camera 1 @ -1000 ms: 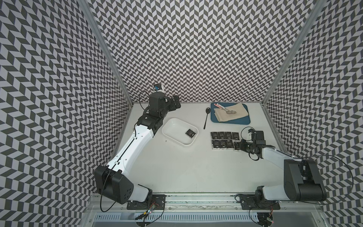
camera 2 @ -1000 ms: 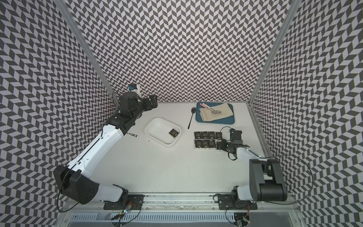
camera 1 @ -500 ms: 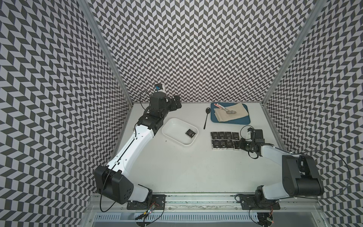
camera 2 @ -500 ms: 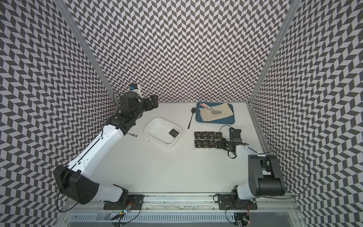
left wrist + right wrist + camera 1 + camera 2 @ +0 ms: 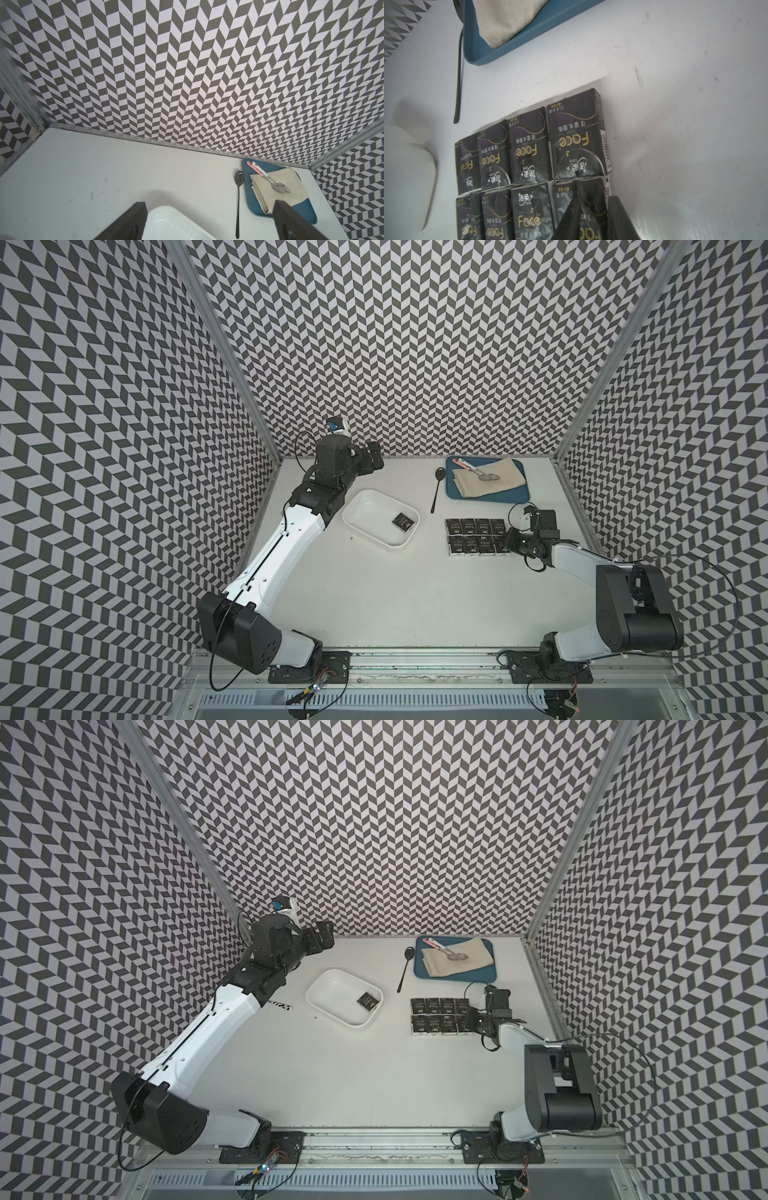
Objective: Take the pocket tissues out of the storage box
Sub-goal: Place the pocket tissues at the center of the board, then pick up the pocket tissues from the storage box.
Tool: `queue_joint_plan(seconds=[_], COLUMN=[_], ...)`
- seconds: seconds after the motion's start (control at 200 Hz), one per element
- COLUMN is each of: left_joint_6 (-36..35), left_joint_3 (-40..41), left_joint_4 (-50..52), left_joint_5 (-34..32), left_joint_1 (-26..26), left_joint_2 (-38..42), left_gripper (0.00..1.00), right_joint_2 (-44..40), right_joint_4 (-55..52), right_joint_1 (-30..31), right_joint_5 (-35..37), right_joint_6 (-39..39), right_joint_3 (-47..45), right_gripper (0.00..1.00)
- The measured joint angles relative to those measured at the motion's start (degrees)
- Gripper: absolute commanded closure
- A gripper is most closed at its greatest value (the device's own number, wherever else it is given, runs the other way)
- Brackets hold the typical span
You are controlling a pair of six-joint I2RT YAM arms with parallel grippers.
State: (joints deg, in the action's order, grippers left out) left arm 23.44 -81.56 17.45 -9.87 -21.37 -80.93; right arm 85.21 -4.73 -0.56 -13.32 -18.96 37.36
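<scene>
Tissue packet [image 5: 404,522] in tub [image 5: 370,516] (others [image 5: 468,526] outside)

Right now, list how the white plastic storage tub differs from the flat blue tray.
The white plastic tub has tall walls; the flat blue tray has a low lip. The tub holds one black tissue packet; the tray holds a beige cloth and a silvery spoon. The tub sits askew; the tray lies nearly square to the back wall. Both are rounded rectangles on the white table.

- The left arm [image 5: 286,539] reaches far back, left gripper [image 5: 209,207] held up, jaws wide apart.
- The right arm [image 5: 577,564] is folded low, right gripper [image 5: 595,193] down, jaws slightly parted.
</scene>
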Motion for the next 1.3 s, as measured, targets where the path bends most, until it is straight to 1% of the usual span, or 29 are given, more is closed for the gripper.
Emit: queue_joint_plan(seconds=[0.16,0.285,0.366,0.436,0.531,0.691,0.821,0.926,1.026,1.152,1.297], left_joint_6=[0.0,0.0,0.0,0.0,0.0,0.0,-1.0,-1.6,-1.6,-1.4,-0.1], left_joint_3=[0.0,0.0,0.0,0.0,0.0,0.2,0.2,0.1,-0.5,-0.8,-0.8], left_joint_4=[0.3,0.3,0.4,0.4,0.4,1.1,2.7,4.1,5.2,6.3,8.0], left_joint_5=[-0.3,-0.5,-0.6,-0.8,-1.1,-1.5,-1.7,-2.1,-2.1,-2.1,-2.1], left_joint_1=[0.0,0.0,0.0,0.0,0.0,0.0,0.0,0.0,0.3,0.6,1.1], left_joint_2=[0.4,0.7,0.7,0.7,0.7,0.8,2.4,4.7,5.8,5.8,5.5], left_gripper=[0.01,0.01,0.01,0.01,0.01,0.01,0.01,0.01,0.01,0.01,0.01], right_joint_2=[-2.2,-6.3,-8.9,-10.1,-9.2,-1.9,8.0,16.5,23.0,29.9,36.6], right_joint_4=[-1.6,-3.0,-3.2,-3.7,-4.6,-5.6,-9.4,-13.4,-17.4,-22.1,-28.0], right_joint_1=[0.0,0.1,1.2,4.5,13.3,30.0,39.1,43.3,45.6,47.7,49.8], right_joint_5=[-0.3,-1.5,-2.2,-2.1,-1.4,0.6,3.6,7.6,11.1,15.5,22.4], right_joint_6=[-0.1,-0.2,-0.2,0.0,0.6,2.6,5.1,7.7,9.5,11.4,13.6], right_joint_3=[0.5,2.3,4.1,6.7,12.3,24.0,35.6,45.3,52.3,59.0,65.9], right_gripper=[0.66,0.65,0.64,0.63,0.62,0.59,0.59,0.59,0.58,0.58,0.55])
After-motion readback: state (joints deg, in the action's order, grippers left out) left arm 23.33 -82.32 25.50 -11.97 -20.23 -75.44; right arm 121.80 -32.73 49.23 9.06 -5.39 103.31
